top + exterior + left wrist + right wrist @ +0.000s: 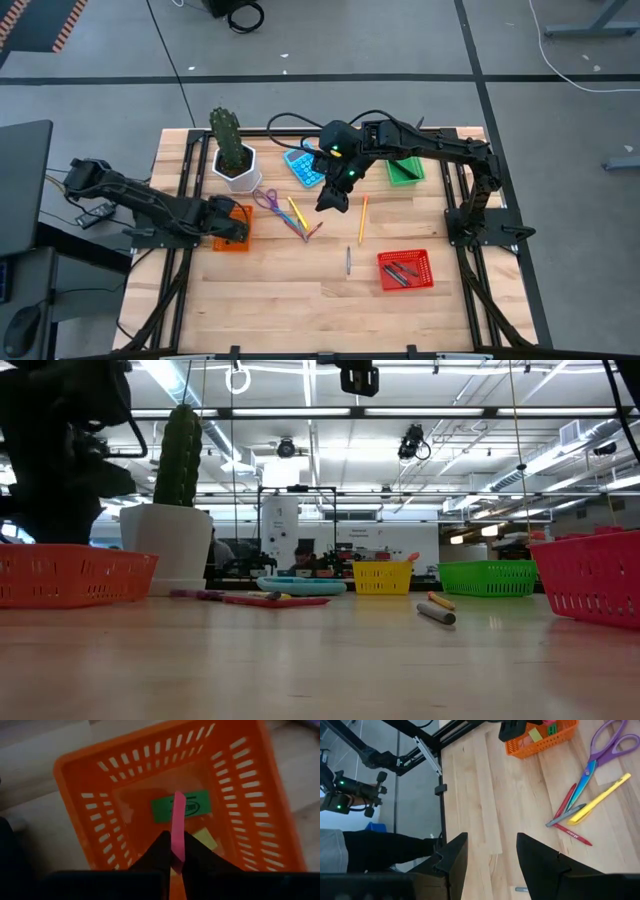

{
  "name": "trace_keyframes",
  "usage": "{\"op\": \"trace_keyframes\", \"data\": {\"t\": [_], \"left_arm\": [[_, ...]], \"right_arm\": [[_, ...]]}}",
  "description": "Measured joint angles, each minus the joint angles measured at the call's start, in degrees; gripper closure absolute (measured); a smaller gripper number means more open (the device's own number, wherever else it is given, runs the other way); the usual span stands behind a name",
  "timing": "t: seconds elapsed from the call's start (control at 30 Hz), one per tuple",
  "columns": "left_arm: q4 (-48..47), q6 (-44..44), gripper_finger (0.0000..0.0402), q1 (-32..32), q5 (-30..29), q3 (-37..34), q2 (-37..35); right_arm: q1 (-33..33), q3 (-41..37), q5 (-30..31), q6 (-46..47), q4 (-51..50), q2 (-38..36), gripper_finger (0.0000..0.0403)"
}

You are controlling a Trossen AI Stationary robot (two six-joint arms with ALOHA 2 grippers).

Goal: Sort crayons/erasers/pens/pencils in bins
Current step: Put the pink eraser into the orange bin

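My left gripper (pixel 176 860) is at the table's left side, over the orange bin (pixel 70 765), shut on a pink eraser (pixel 178 827) that I see edge-on. A green eraser (pixel 187 807) and a yellowish piece (pixel 207 839) lie on that bin's floor. My right gripper (pixel 492 855) hangs open and holds nothing, high over the table's middle near the blue calculator (pixel 303 168). A yellow pencil (pixel 297 212), an orange pencil (pixel 363 220) and a grey pen (pixel 348 260) lie on the wood. The red bin (pixel 405 270) holds dark pens. My left gripper pinches the pink eraser's near end (pixel 176 854) between its two fingers. The fingers come from above, pointing steeply down into the orange bin. The eraser sticks out past the fingertips along their line, with its free end (pixel 179 800) over the green eraser inside the bin.
A white pot with a cactus (pixel 237 165) stands just behind the orange bin. Purple scissors (pixel 268 200) and red sticks (pixel 570 827) lie beside the yellow pencil. The green bin (pixel 405 170) is at the far right. A yellow bin (pixel 383 577) shows in the low view.
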Motion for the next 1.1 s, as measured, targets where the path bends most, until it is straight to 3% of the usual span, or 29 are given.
{"op": "trace_keyframes", "data": {"t": [0.2,0.53,0.87,1.1], "left_arm": [[0.7,-2.5,0.0346,0.0,0.1,0.0,5.9],[4.4,-4.5,0.0364,0.0,1.1,0.1,9.5],[4.9,-4.8,0.0275,-0.1,4.0,0.3,9.5],[2.1,-1.9,0.0236,-0.1,4.1,3.6,9.5]], "right_arm": [[0.0,0.0,0.0,-0.6,-0.2,0.0,0.0228],[-0.3,0.0,0.0,-1.4,-0.4,0.0,0.0228],[-1.7,0.0,0.0,-1.9,-0.6,0.0,0.0228],[-2.3,0.0,0.0,-1.9,-0.6,0.0,0.0228]]}}
